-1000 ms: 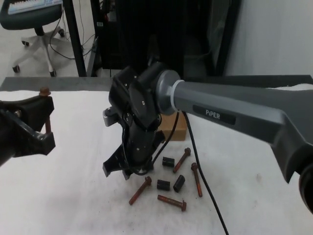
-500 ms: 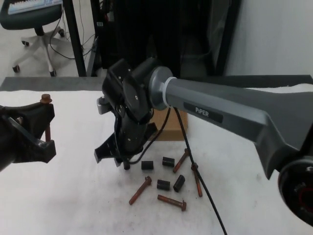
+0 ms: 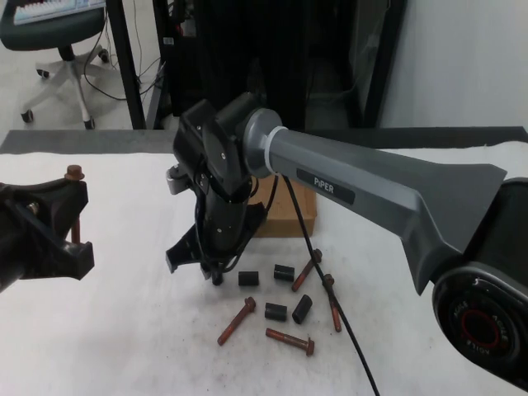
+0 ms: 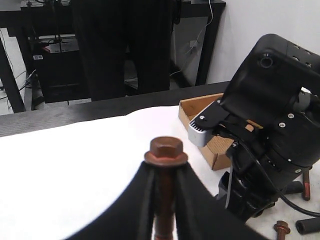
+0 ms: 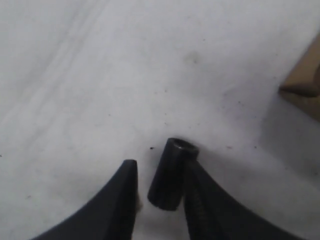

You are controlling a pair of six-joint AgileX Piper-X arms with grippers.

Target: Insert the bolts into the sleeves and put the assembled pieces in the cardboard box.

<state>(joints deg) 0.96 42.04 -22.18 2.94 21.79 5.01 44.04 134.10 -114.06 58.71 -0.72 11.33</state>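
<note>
On a white-covered bench [image 3: 107, 346]: a cardboard box [image 3: 307, 210] toward the far side and, just in front of it, a loose scatter of four rusty bolts [image 3: 238, 322] and four short black sleeves [image 3: 275, 312], lying on their sides among one another, all outside the box.

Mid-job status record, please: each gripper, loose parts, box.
Left gripper: shut on a bolt, head up
Right gripper: open around a sleeve, beside the loose parts
Loose bolts: four, on the bench
Loose sleeves: four, among the bolts
Cardboard box: beyond the right gripper, inside mostly hidden
</note>
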